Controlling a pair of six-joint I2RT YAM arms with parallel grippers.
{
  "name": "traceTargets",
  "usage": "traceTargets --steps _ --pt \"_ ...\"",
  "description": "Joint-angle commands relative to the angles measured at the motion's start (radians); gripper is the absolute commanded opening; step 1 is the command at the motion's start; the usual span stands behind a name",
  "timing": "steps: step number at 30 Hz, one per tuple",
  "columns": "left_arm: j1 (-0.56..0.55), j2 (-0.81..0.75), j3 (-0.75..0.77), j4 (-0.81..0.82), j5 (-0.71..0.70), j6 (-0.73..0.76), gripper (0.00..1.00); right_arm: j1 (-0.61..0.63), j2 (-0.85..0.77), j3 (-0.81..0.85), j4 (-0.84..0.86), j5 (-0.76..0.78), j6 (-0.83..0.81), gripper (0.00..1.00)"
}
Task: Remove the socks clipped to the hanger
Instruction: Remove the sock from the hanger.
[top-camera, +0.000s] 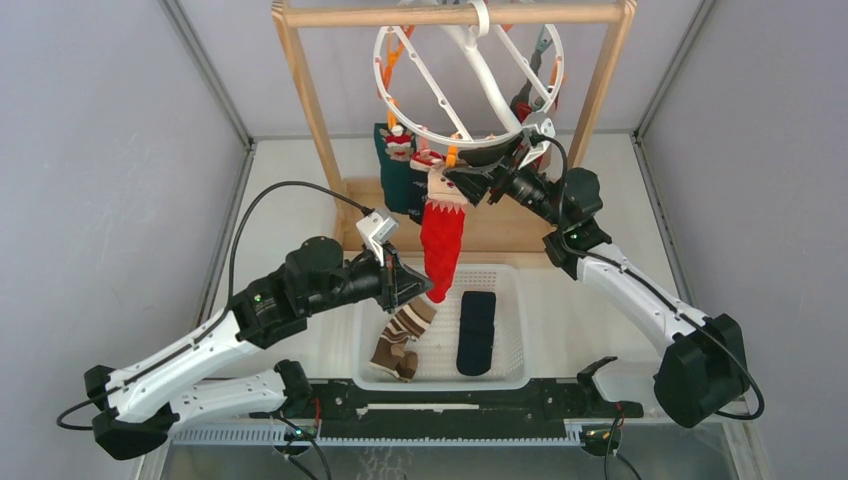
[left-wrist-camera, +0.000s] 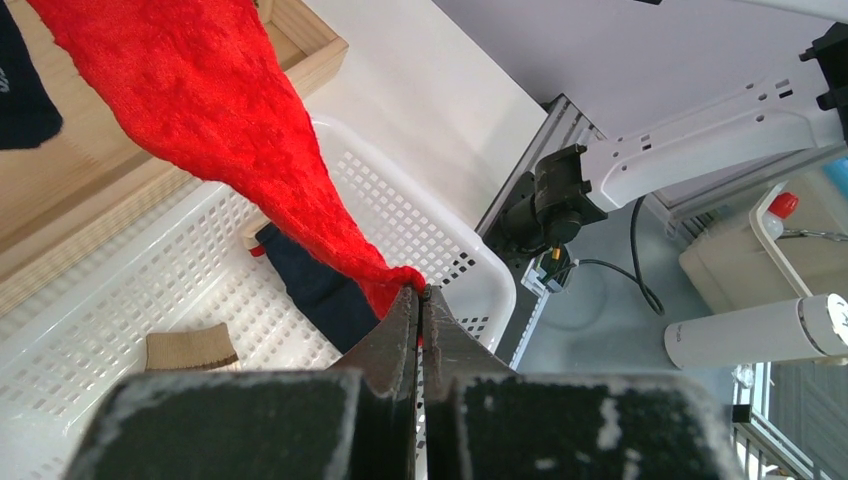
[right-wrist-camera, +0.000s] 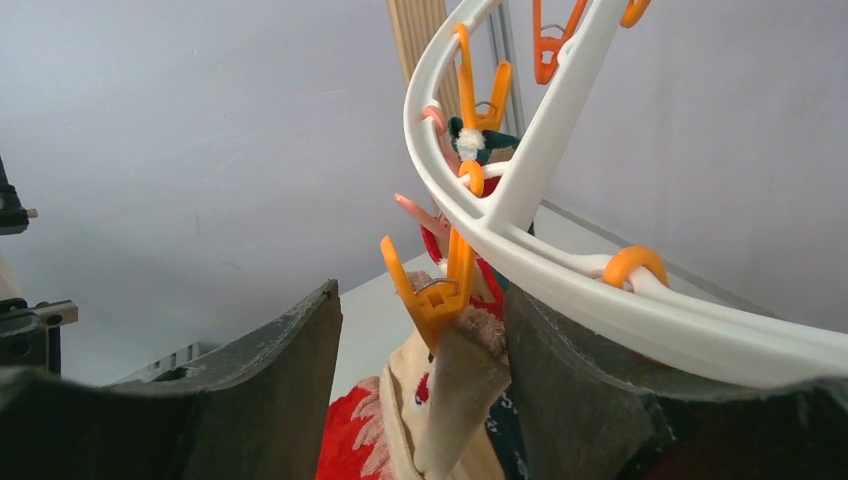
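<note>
Surface (top-camera: 640, 200): white, bearing white basket (top-camera: 440, 382) holding striped sock (top-camera: 400, 335), navy sock (top-camera: 477, 330).
Left jaws: clamped on red sock (top-camera: 442, 245) toe.
Right jaws: apart, flanking orange clip (right-wrist-camera: 440, 290) at hanger (top-camera: 470, 90) rim.

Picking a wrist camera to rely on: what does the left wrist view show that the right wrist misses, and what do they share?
Left wrist only: left claw shut on the red sock by its toe, plus a white basket holding a navy sock and a striped sock. Right wrist only: right claw open around the orange clip biting a cream cuff, under the hanger. Both: the red sock.
</note>
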Motion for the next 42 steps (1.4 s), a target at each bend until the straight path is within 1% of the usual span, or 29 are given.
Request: traceTargets --steps 1,14,19,30,36,40,42 --pt "-0.009 0.003 0.066 0.016 0.010 0.011 0.00 -0.011 0.016 0.063 0.113 -0.008 0.062 0.68" --pt "-0.012 -0.001 0.059 0.016 0.021 0.016 0.00 -0.006 0.055 0.063 0.200 0.038 0.143 0.64" --pt "-0.012 -0.001 0.065 0.012 0.025 0.020 0.00 0.012 0.054 0.065 0.166 0.108 0.118 0.60" --pt "-0.013 0.000 0.077 -0.001 0.027 0.036 0.00 0.027 0.069 0.084 0.157 0.120 0.113 0.54" --pt "-0.013 0.002 0.080 -0.003 0.027 0.040 0.00 0.028 0.069 0.084 0.153 0.119 0.108 0.47" --pt "-0.012 0.004 0.082 -0.004 0.026 0.042 0.00 0.030 0.069 0.094 0.138 0.114 0.103 0.41" --pt "-0.012 0.003 0.081 -0.005 0.027 0.042 0.00 0.030 0.069 0.100 0.129 0.109 0.100 0.35"
